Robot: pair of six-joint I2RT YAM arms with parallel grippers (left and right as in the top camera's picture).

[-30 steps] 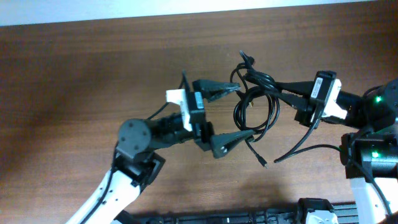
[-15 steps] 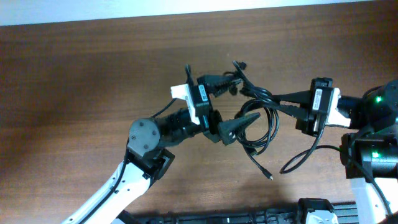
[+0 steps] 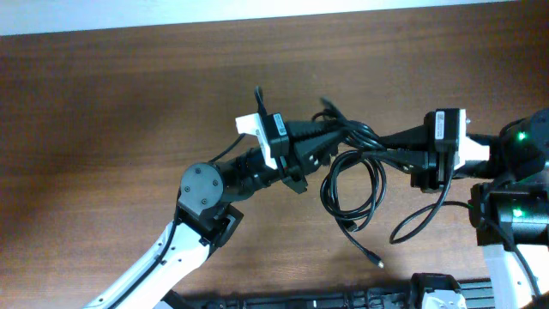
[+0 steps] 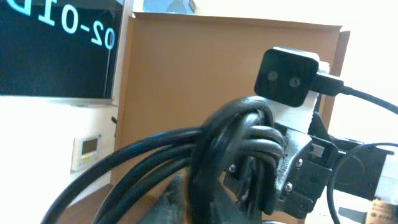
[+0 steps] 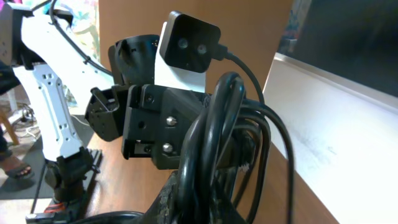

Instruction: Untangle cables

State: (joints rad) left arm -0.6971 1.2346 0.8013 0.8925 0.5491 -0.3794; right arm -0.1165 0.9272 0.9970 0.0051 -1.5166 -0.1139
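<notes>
Brown wooden table (image 3: 103, 129); cardboard sheet (image 4: 186, 74) beside a dark screen (image 4: 56, 50)

The cables (image 4: 239, 146) have a smooth, glossy black sheath, rubbery in look, that catches the light. The table (image 3: 129, 103) is brown wood with a fine visible grain and a dull satin finish. The cardboard panel (image 4: 205, 68) is matt brown.

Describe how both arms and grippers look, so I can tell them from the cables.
Left arm and right arm: white links, black joints. Left gripper and right gripper: black, tapered fingers, white-mounted black camera behind each. Green lights glow on the right arm.
</notes>
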